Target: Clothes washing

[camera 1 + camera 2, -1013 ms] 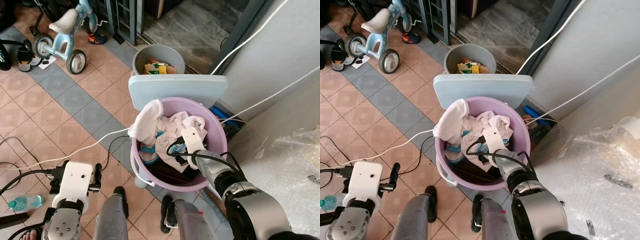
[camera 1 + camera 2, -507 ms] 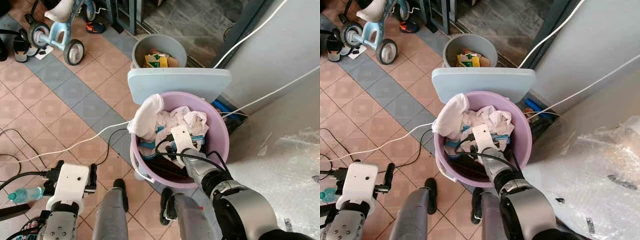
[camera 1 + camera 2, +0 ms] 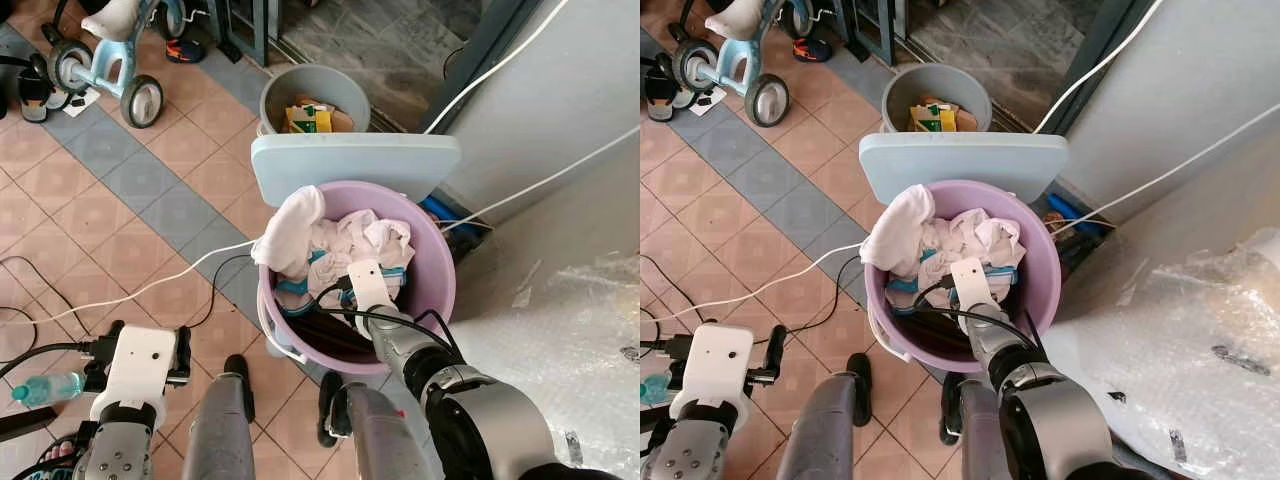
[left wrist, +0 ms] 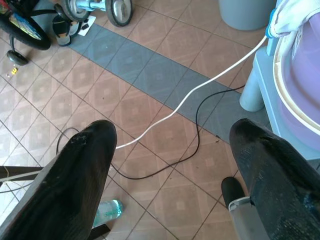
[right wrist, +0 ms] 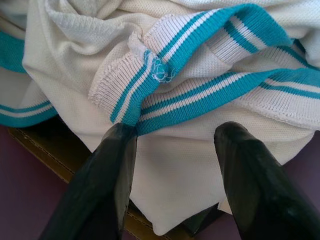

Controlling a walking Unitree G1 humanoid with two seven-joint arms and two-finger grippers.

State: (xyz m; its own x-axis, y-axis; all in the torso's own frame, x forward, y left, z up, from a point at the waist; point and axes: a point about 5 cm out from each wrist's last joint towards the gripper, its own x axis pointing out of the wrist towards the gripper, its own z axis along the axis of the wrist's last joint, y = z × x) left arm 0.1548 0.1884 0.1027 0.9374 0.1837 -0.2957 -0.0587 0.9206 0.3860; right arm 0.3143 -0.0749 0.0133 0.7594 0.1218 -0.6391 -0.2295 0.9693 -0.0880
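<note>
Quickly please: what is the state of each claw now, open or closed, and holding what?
Left claw: open, holding nothing, above the floor.
Right claw: open, holding nothing, fingers either side of the shirt in the tub.

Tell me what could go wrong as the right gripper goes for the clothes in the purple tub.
The right gripper is open over the white shirt with teal trim; the fingers could close on a thin fold, which may slip out. The purple tub sits raised on a pale blue stool, so a hard pull on tangled clothes might tip it. A white garment draped over the rim could get dragged onto the floor.
</note>
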